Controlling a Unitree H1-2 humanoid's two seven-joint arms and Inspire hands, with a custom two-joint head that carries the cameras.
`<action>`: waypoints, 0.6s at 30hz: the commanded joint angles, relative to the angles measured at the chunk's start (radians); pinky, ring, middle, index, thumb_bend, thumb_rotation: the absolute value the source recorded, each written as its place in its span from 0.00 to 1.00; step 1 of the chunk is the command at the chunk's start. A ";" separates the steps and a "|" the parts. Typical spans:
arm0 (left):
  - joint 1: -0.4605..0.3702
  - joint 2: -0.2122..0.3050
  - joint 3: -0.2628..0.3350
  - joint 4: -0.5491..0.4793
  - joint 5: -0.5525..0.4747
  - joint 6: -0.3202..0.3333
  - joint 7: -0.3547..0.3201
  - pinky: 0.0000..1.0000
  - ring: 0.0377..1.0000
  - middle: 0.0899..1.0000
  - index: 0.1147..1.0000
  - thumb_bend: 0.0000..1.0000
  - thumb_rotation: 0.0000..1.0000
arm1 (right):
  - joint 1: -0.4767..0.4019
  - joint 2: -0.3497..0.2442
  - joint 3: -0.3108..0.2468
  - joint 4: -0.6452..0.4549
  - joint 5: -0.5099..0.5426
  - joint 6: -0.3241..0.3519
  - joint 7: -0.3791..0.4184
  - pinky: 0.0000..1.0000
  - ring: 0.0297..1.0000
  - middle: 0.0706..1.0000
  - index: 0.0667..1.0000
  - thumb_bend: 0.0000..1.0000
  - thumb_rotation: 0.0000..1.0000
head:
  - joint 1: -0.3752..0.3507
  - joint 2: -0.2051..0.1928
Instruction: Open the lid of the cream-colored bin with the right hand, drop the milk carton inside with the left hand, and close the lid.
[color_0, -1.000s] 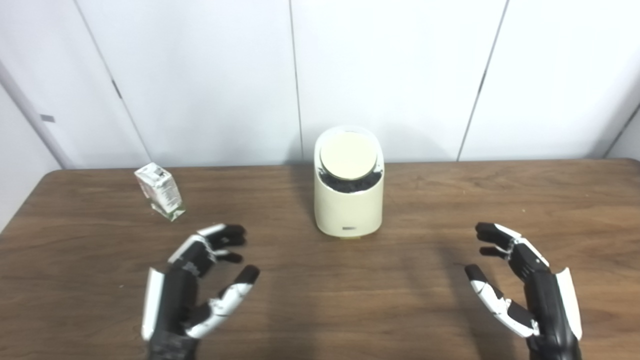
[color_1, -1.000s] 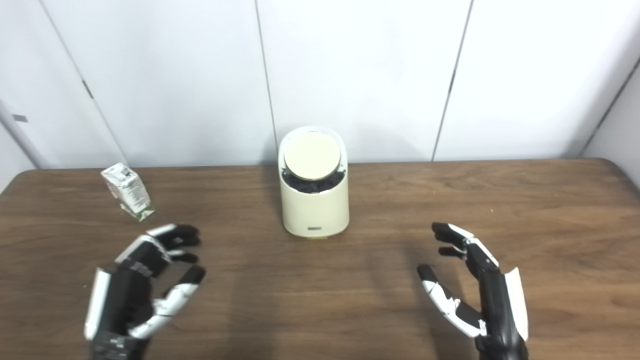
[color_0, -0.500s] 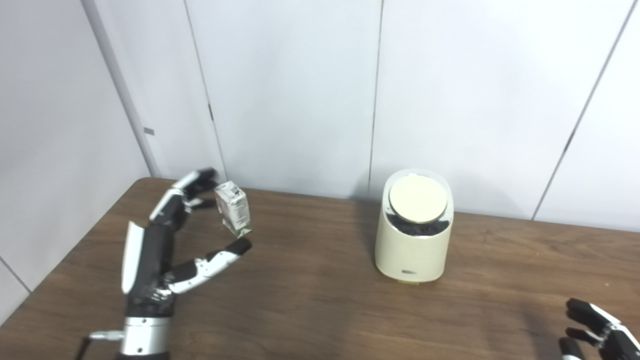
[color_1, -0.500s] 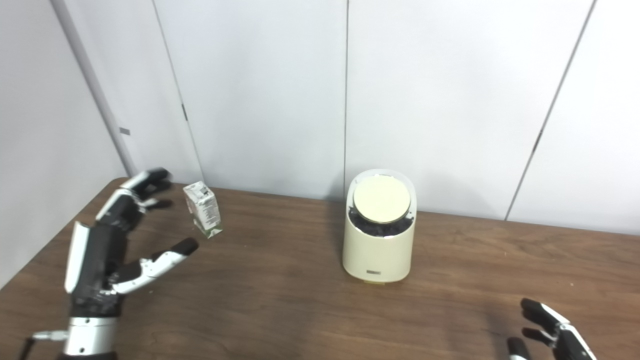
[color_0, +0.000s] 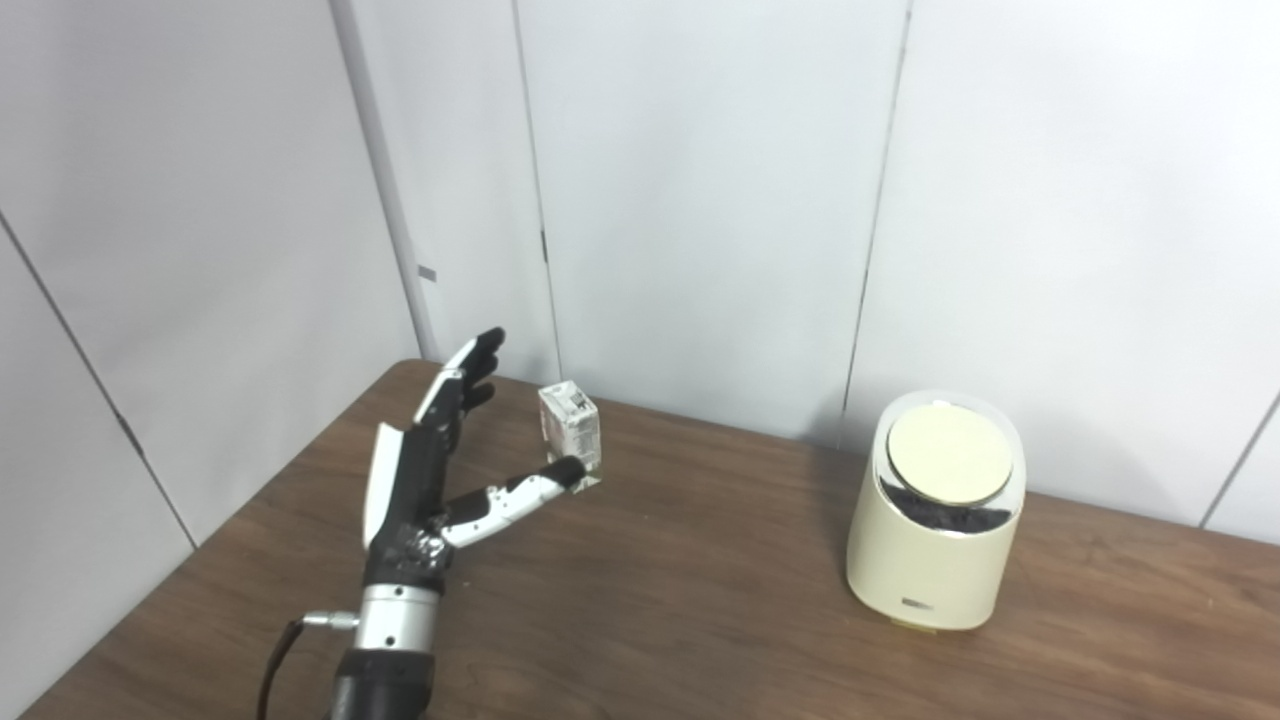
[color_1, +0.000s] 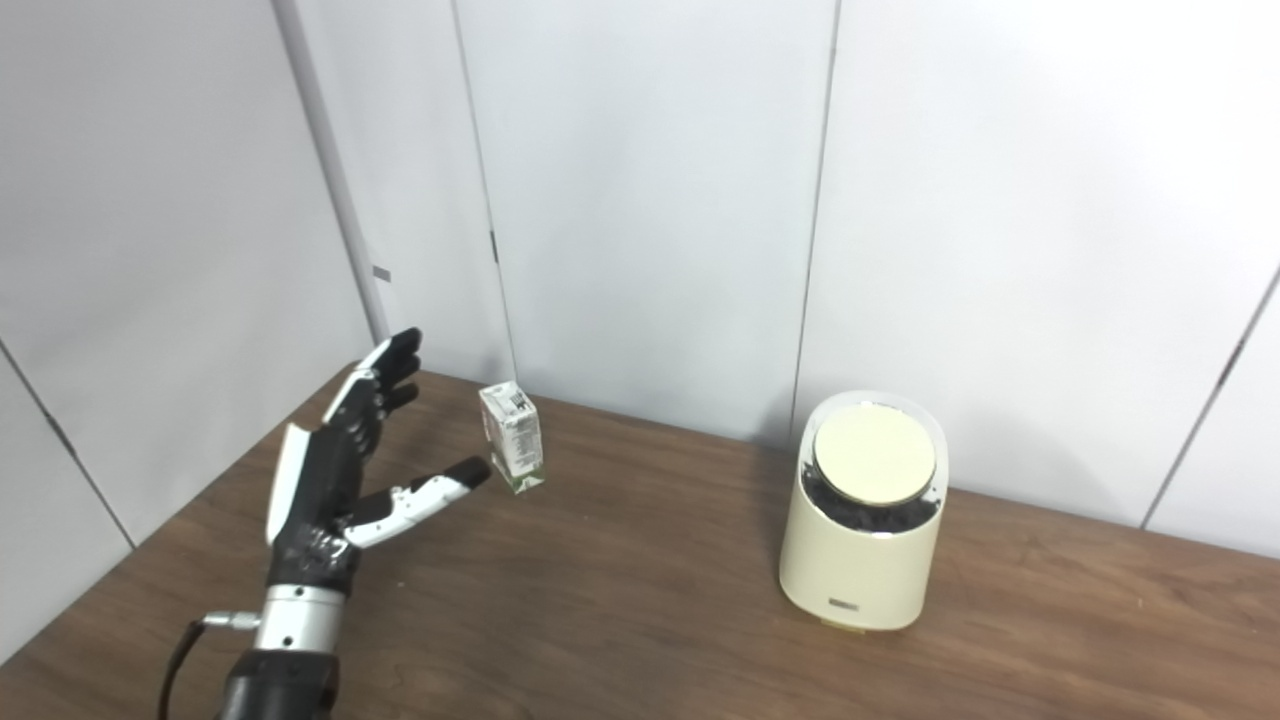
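Items: 1 milk carton (color_1: 511, 438), 1 bin (color_1: 864, 520), 1 hand (color_1: 335, 470).

On the table (color_0: 700, 600), the milk carton (color_0: 570, 432) stands far left by my left hand (color_0: 425, 470); the bin (color_0: 935, 520) stands well right.

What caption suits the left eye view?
Open left hand nears the milk carton; cream-colored bin stands lidded.

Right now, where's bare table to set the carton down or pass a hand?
Bare wood between the milk carton and the cream bin, and along the near edge before the bin. Crowded only at the far left corner, where the open left hand flanks the carton.
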 joint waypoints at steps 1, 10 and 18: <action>-0.036 0.015 -0.013 -0.007 0.032 -0.007 0.010 0.88 0.93 0.94 0.94 0.99 0.41 | -0.015 -0.024 -0.013 0.001 0.023 -0.032 0.012 0.72 0.79 0.79 0.75 0.17 0.49 | 0.010 -0.004; -0.091 0.011 -0.058 0.088 0.078 0.003 0.013 0.82 0.90 0.90 0.91 1.00 0.35 | -0.024 -0.039 -0.031 0.022 0.066 -0.034 0.031 0.70 0.79 0.79 0.75 0.17 0.49 | 0.070 -0.020; -0.162 0.037 -0.113 0.213 0.210 0.004 0.046 0.76 0.87 0.89 0.90 0.97 0.38 | -0.026 -0.052 -0.044 0.057 0.065 -0.070 0.038 0.71 0.78 0.78 0.74 0.19 0.55 | 0.081 -0.016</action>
